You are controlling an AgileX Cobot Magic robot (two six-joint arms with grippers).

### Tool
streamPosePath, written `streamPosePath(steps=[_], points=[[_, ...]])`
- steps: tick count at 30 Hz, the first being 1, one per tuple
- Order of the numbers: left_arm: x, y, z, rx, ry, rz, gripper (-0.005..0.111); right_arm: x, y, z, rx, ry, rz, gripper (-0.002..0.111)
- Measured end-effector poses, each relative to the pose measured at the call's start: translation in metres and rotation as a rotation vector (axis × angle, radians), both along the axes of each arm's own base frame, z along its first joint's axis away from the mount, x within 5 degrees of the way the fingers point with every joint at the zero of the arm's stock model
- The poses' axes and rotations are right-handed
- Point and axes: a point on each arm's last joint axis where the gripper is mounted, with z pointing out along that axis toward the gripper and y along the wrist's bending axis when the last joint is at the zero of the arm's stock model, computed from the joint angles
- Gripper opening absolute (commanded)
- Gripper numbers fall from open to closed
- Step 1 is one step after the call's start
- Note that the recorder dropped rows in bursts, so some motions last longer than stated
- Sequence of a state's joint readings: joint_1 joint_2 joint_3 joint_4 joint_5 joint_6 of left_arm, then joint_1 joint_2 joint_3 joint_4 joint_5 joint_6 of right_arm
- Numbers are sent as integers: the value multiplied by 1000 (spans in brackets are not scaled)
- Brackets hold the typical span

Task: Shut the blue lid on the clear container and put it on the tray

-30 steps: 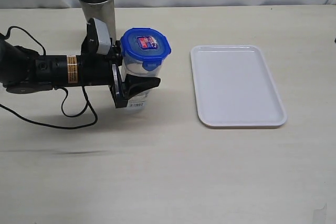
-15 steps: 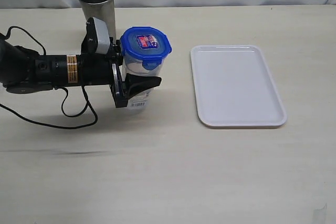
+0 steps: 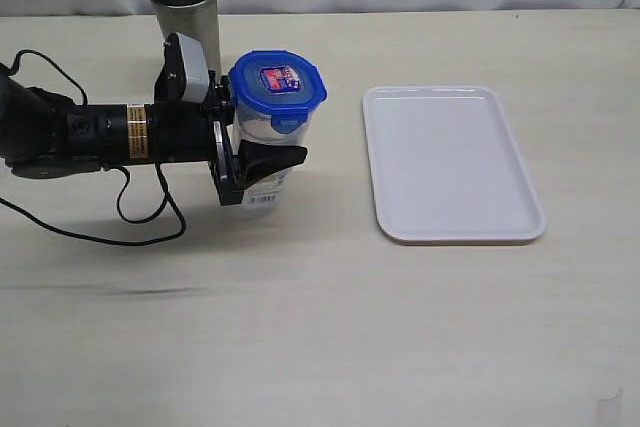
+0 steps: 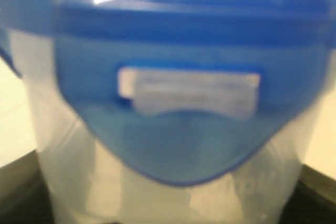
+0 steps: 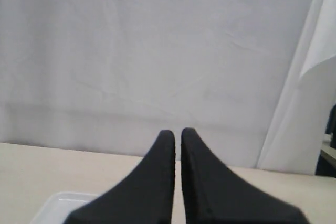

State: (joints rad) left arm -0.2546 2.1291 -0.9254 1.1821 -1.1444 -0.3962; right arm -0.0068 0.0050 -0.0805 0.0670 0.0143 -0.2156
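The left gripper [image 3: 265,135] is clamped round the middle of the container [image 3: 261,193], left of centre. The lid [image 3: 278,85] sits on top, but I can't tell whether every flap is snapped down. The tray [image 3: 450,162] lies well apart to the right. The right gripper [image 5: 177,136] has its jaws together on nothing.

I'd worry the smooth, tapered wall could slide in that side grip during the carry. A loose flap might let the lid pop off. Set down on the tray's rim, so tall a thing could topple. The cup [image 3: 183,7], just behind the arm, could get knocked.
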Motion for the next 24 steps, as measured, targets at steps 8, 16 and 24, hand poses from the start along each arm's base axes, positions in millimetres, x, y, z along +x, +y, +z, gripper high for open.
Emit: streamPosePath(steps=[8,16,24], points=[[0,0,0,0,0,0,0,5,-3,-32,-10,157,-57,4],[0,0,0,0,0,0,0,4,-4,-44,-87,279,-68,4],[0,0,0,0,0,0,0,4,-4,-45,-88,285,-68,4]])
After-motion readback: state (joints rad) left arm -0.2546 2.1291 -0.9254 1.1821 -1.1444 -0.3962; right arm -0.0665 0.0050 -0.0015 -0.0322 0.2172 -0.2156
